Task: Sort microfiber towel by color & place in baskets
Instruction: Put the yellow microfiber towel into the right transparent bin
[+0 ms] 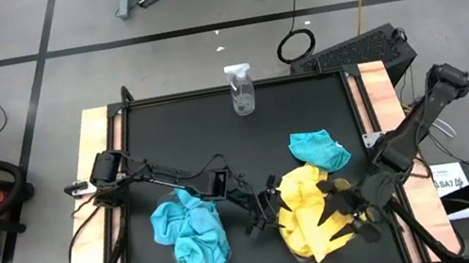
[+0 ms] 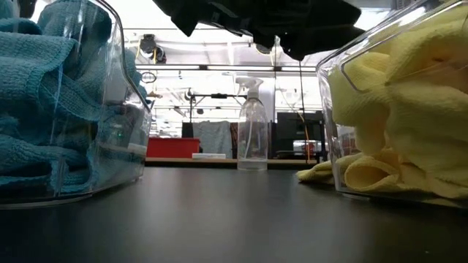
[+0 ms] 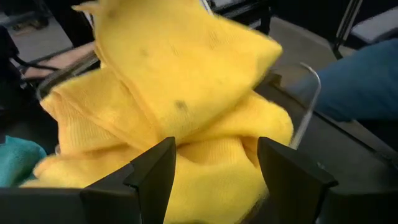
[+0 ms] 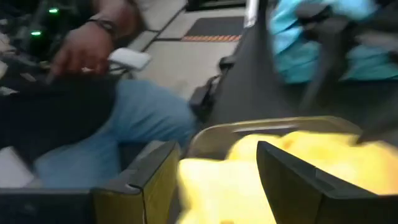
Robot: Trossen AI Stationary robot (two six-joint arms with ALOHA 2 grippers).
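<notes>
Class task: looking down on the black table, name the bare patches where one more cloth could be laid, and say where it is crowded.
Bare: the black table's far half, either side of the clear plastic spray bottle. Crowded: the near edge, with the clear tub of turquoise cloths, the clear tub of yellow cloths, both claws over it, and a loose turquoise cloth.

Yellow-filled basket (image 1: 304, 252), seemingly half-hidden

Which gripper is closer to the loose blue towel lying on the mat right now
Right. The right gripper hangs over the yellow basket, just below the loose blue towel; the left gripper sits farther away, between the baskets.
</notes>
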